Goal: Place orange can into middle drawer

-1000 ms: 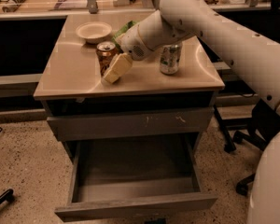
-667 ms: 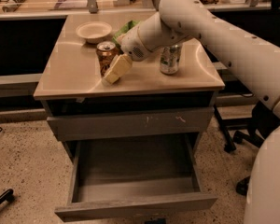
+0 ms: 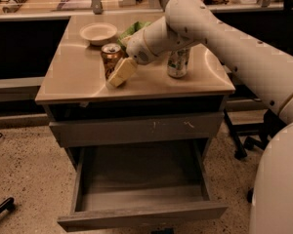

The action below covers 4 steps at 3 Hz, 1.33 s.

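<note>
The orange can (image 3: 109, 56) stands upright on the cabinet top (image 3: 73, 77), left of centre. My gripper (image 3: 120, 72) is at the can's front right side, low over the top and touching or almost touching the can. It hides the can's lower right part. The middle drawer (image 3: 141, 217) is pulled open below, and its smooth grey inside (image 3: 141, 174) holds nothing.
A silver-and-green can (image 3: 177, 62) stands to the right of the gripper, behind my arm. A white bowl (image 3: 98, 33) and a green bag (image 3: 135, 29) sit at the back. The shut drawer front with scratches (image 3: 136, 128) is above the open drawer. Office chair legs (image 3: 244, 143) stand at the right.
</note>
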Each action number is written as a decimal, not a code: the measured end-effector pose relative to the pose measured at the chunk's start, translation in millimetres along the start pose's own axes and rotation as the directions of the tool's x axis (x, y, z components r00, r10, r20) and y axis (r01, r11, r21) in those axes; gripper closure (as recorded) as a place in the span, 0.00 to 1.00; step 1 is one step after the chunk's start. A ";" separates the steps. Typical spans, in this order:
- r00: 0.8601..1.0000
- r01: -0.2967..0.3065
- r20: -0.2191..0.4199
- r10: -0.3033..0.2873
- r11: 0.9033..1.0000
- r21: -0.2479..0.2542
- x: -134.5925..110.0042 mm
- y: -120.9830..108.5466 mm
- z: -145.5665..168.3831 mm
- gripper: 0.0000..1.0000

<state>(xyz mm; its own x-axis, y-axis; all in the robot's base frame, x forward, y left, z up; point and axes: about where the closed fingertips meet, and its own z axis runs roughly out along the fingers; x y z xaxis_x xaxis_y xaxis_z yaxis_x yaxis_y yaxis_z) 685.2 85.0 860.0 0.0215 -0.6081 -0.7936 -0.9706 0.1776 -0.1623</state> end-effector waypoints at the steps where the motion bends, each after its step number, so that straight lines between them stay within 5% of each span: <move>1: 1.000 0.000 0.000 0.000 1.000 0.000 0.0 0.0 0.0 0.19; 4: 1.000 0.018 0.003 -0.018 1.000 -0.014 -3.3 5.5 1.8 0.89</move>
<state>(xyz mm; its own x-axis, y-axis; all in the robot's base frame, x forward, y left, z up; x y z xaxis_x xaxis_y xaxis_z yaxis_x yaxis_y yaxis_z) 680.3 89.4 860.6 0.0394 -0.6090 -0.7922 -0.9734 0.1556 -0.1681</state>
